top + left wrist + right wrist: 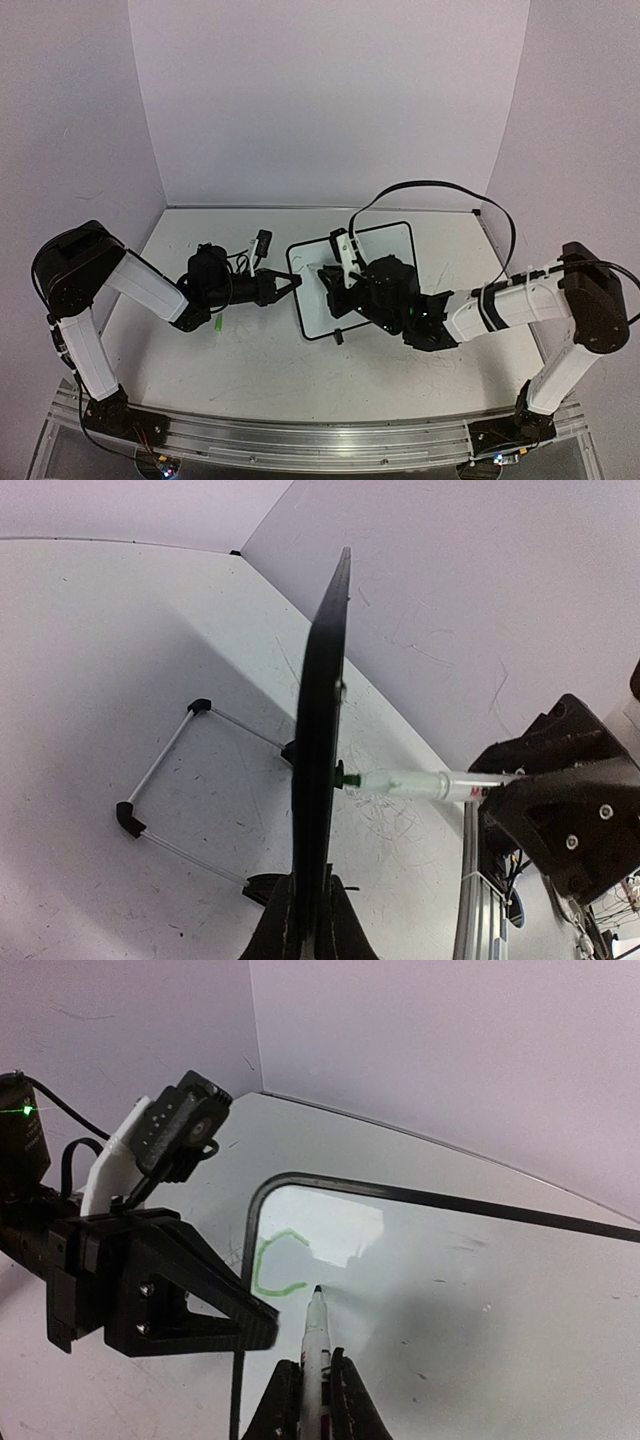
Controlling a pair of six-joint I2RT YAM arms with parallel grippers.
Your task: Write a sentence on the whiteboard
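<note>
- Top view: the whiteboard (pixel 385 245) stands mid-desk (pixel 260 370). The left end effector (pixel 287 288) clamps its left edge, and the right end effector (pixel 340 280) grips a marker (pixel 344 250).
- Left wrist: the board is edge-on, pinched between the fingers, with the marker tip just off it.
- Right wrist: the fingers are closed on the marker. The sentence (pixel 275 1265) is one green curve so far.

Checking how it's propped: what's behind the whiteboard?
A wire stand with black corner feet sits on the table behind the whiteboard, which the left gripper clamps. The board's back face is edge-on, so anything on it is hidden.
</note>
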